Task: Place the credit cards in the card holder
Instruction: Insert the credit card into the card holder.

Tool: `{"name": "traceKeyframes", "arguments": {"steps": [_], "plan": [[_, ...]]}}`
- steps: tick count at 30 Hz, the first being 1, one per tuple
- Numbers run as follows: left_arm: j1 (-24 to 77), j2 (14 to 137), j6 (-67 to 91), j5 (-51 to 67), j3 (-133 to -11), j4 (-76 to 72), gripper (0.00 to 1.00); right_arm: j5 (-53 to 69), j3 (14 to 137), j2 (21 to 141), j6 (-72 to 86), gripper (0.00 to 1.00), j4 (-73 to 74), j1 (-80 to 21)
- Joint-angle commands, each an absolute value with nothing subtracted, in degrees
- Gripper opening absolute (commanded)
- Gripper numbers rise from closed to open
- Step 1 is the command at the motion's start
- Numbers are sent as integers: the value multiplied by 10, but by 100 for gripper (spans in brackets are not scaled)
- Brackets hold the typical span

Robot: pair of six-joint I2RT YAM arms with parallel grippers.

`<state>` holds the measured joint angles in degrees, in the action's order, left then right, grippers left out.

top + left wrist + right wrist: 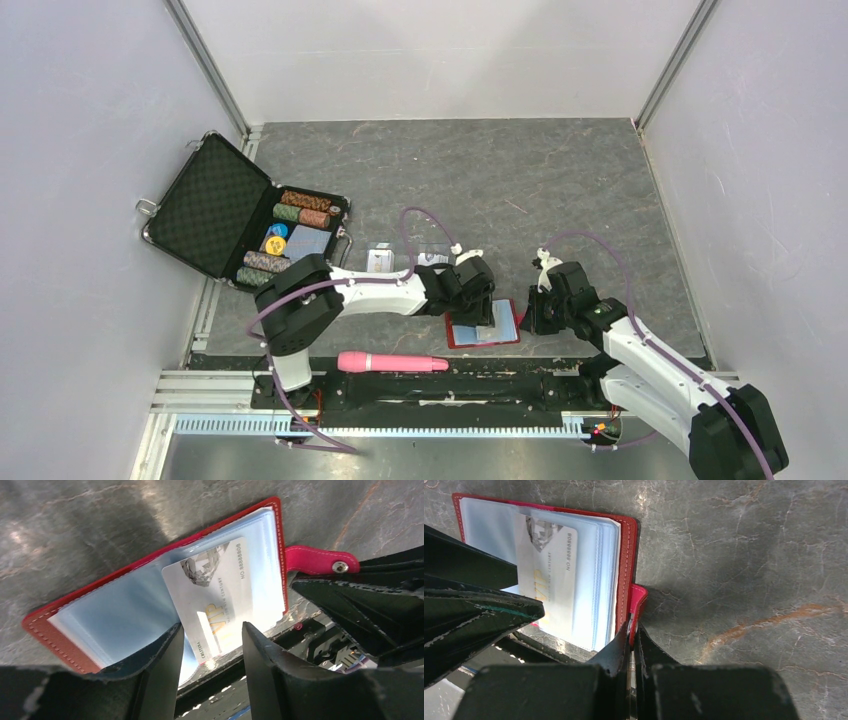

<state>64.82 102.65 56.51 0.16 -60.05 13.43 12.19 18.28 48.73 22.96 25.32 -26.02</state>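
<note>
Grey stone-look tabletop [560, 180], near front edge: open red card holder [115, 610], credit card [220, 585] partly inside pale blue sleeve. Astride card's lower end, left gripper [211, 628], jaws parted. Pinched tight on snap tab [638, 602], right gripper [631, 630].

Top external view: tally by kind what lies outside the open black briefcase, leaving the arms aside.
Red leather-like folding card wallet: 1
Pale rectangular plastic cards: 2, one loose, one in that wallet
Clear plastic cases: 2
Pink cylindrical object: 1
Total: 6
</note>
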Motion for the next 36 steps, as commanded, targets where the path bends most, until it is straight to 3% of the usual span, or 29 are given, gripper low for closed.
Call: {"name": "traceKeyframes", "arguments": {"steps": [1,9,21,36], "plan": [[661,1062,531,12,-638,130,53,129,176,477,232,0,240,-259],[670,1087,525,19,-685,144,54,130,174,478,234,0,238,-258],[670,1050,587,53,-627,43,58,133,177,475,237,0,237,-259],[669,987,495,-43,-662,250,69,118,211,461,230,3,264,-258]]}}
